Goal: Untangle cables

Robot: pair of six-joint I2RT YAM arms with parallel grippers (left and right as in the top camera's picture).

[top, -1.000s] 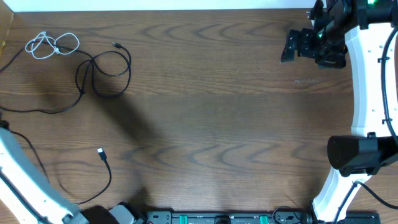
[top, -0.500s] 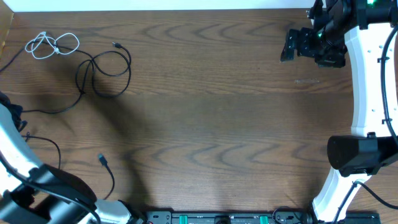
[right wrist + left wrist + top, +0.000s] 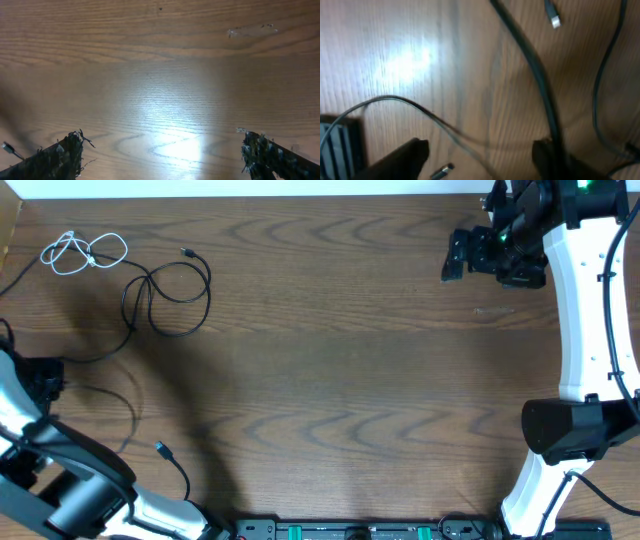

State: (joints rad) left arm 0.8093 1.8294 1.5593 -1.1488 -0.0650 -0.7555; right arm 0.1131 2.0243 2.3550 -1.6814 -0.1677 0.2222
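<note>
A short white cable lies coiled at the far left. Beside it a black cable forms loops, its tail running toward the left edge. A second black cable ends in a plug near the front left. My left gripper is at the left edge, open. In the left wrist view a thin black cable crosses the table between the spread fingers, and a small plug lies there too. My right gripper hovers open at the far right over bare wood.
A thick black arm cable runs diagonally through the left wrist view, and another plug end shows at its top. The table's back edge is a white strip. A rail with green parts lines the front edge.
My left gripper went from shut to open as the left arm came down along the left edge. The second black cable's plug slid toward the front. The right gripper shifted slightly left.
</note>
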